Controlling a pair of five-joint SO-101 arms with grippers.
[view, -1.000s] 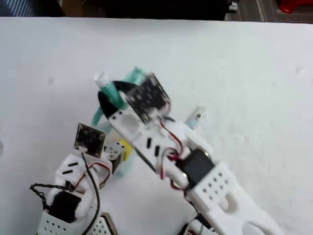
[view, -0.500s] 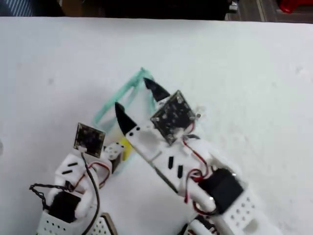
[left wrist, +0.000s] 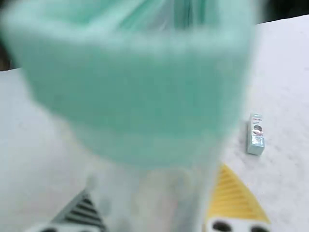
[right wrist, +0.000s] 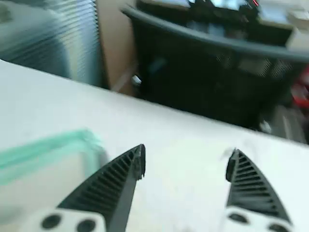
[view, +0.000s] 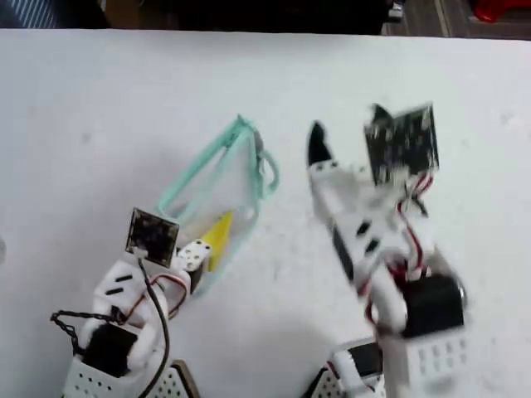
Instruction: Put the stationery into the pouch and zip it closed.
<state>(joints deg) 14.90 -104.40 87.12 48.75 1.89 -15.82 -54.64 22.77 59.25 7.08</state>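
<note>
The pouch was on the white table. It was see-through, with a green edge all around, and it stood up on its side. The left gripper pinched the near end of the pouch. Its yellow finger was on one side of the pouch and its dark finger on the other. The right gripper hung over the table beside the pouch and did not touch it. Its two black fingers were spread wide apart. A little blue box lay flat on the table, near the pouch but apart from it
</note>
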